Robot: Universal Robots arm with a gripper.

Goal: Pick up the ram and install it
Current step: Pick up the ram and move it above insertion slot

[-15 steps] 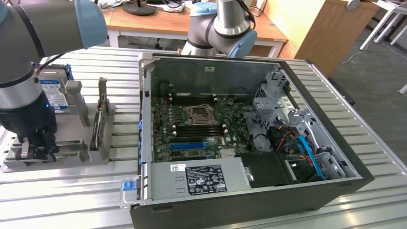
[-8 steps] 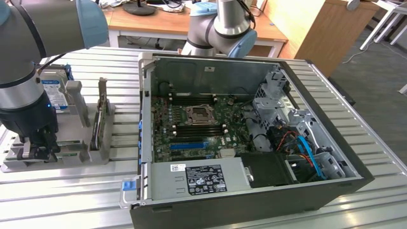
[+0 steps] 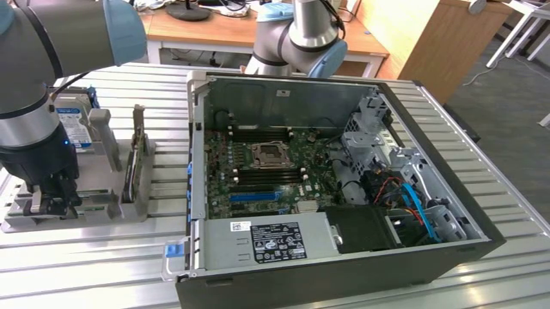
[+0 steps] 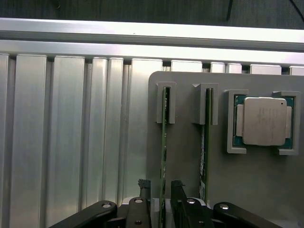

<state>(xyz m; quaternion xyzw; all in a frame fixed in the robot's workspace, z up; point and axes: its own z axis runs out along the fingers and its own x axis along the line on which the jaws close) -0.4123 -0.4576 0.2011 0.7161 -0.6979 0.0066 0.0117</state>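
Two rams stand on edge in a grey holder (image 4: 185, 156). The nearer ram (image 4: 164, 137) is a slim green stick that runs between my gripper's (image 4: 160, 187) two dark fingers (image 4: 144, 186). The jaws are open, one finger on each side of the stick with a small gap. A second ram (image 4: 205, 137) stands parallel beside it. In the exterior view my gripper (image 3: 47, 201) is low over the holder (image 3: 94, 206) on the exterior view's left, and one ram (image 3: 131, 170) shows on edge there. The motherboard's black slots (image 3: 257, 174) lie inside the open computer case.
A square silver processor chip (image 4: 264, 121) sits in the holder beside the rams. A blue-labelled hard drive (image 3: 73, 122) stands behind the holder. The open computer case (image 3: 344, 257) fills the middle of the ribbed metal table (image 3: 86, 270). A second robot arm base (image 3: 297, 38) is behind the case.
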